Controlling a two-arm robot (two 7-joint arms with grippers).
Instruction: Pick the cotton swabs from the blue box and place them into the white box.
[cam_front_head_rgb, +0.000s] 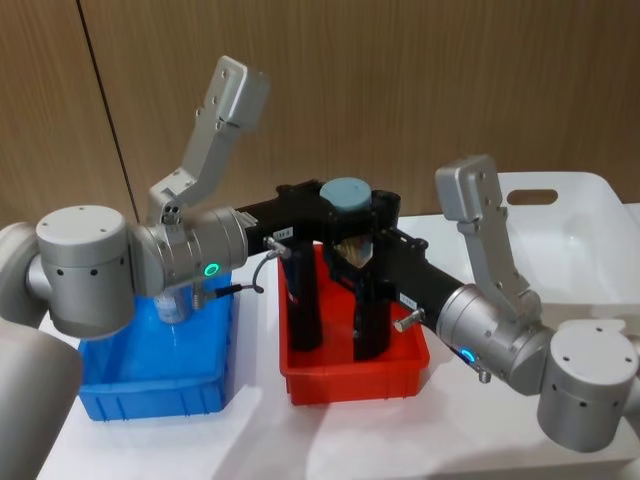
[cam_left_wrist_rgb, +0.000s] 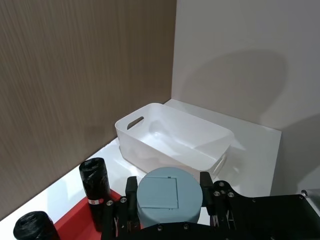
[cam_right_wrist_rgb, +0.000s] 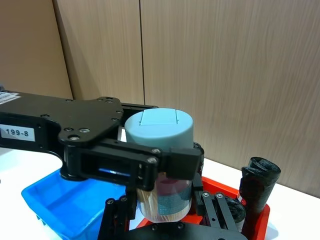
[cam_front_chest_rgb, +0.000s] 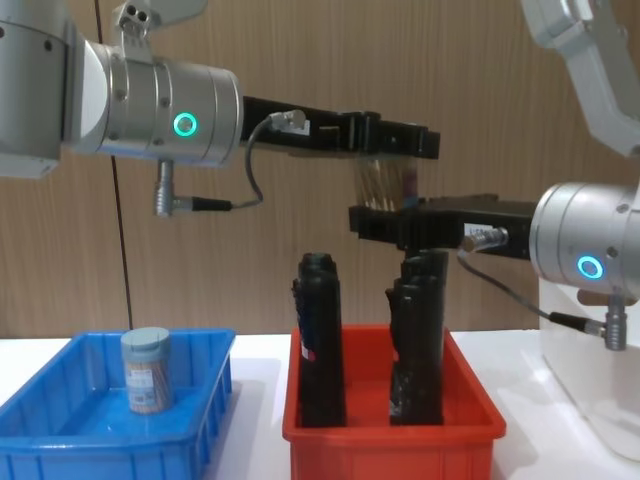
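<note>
**Hidden or cut off.** In the head view the cotton swabs jar (cam_front_head_rgb: 345, 193) shows its lid and a wedge of tan sticks. The rest of its body sits behind black gripper parts. In the chest view the lid is masked by the left gripper (cam_front_chest_rgb: 390, 140), and a short band of sticks shows between it and the right gripper (cam_front_chest_rgb: 400, 222) just below. The left wrist view gives the lid top (cam_left_wrist_rgb: 169, 195) and nothing of the body. In the head view the left arm's wrist half covers the second jar (cam_front_head_rgb: 172, 303). The white box (cam_front_chest_rgb: 590, 390) is cut by the frame edge in the chest view.

**View against view.** The chest view shows the second jar (cam_front_chest_rgb: 147, 370) whole and upright in the blue box (cam_front_chest_rgb: 110, 440), which stands to the left of the red bin (cam_front_chest_rgb: 390, 445). The right wrist view shows the grip detail: a left-gripper finger (cam_right_wrist_rgb: 150, 165) crosses the jar just under the lid, and the right gripper's own fingers (cam_right_wrist_rgb: 117, 215) press its lower body from either side. The left wrist view shows the white box's (cam_left_wrist_rgb: 145, 150) oval handle cutout. That box stands to the right of the red bin.

**Position and grip.** The jar is held upright in the air above the red bin, higher than the two black rolls (cam_front_chest_rgb: 320, 340) standing in it. Only the right gripper is closed on the jar, lower down – the left, near the top, is opening to let go.

**Appearance.** The jar is a clear cylinder packed with tan-white sticks. It has a flat pale grey-blue lid with a square moulded panel – and a bluish band low on the wall (cam_right_wrist_rgb: 170, 200).
</note>
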